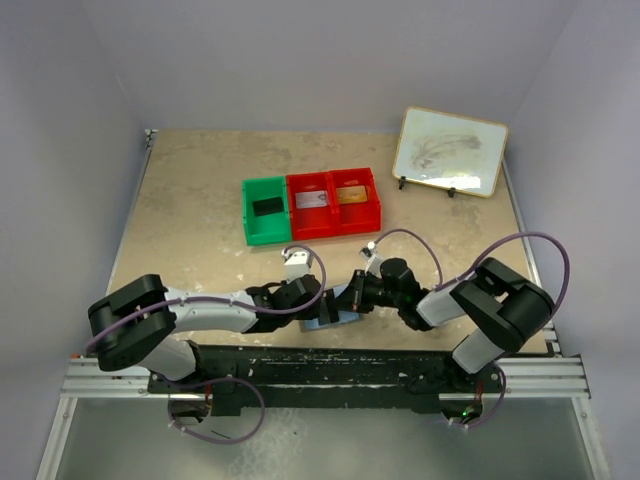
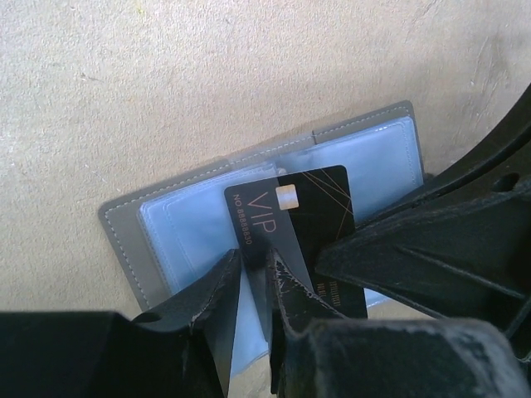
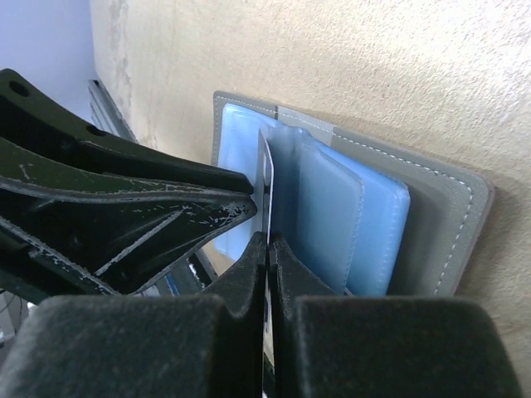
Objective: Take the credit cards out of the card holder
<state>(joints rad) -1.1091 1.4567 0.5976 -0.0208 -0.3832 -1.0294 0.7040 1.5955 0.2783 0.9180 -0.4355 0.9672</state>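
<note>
The right hand (image 3: pixel 267 245) is clenched tight on a black card (image 2: pixel 303 207). Its own camera catches the card only edge-on, as a thin line between the closed fingers. The left wrist view shows the face instead: black, with "VIP" in gold, a small chip and fine gold lines, slanting over the clear sleeves.

The left hand (image 2: pixel 253 257) sits right against it, fingers a narrow gap apart around the card's lower corner. I cannot tell whether they pinch anything.

Under both hands the holder (image 2: pixel 124 232) lies open on the surface (image 1: pixel 180 220). It is grey with a stitched border, and its bluish plastic sleeves are fanned up, as the right wrist view shows best.

From above, the holder is mostly hidden beneath the two hands, close to the near edge between the arms. Only that view reaches further back, where a green bin (image 1: pixel 268 235) and two red bins (image 1: pixel 310 228) stand in a row. The right-hand red one holds a gold card (image 1: pixel 352 195). The green one holds something dark and flat, too small to make out.

A whiteboard (image 1: pixel 450 150) leans in the far right corner.
</note>
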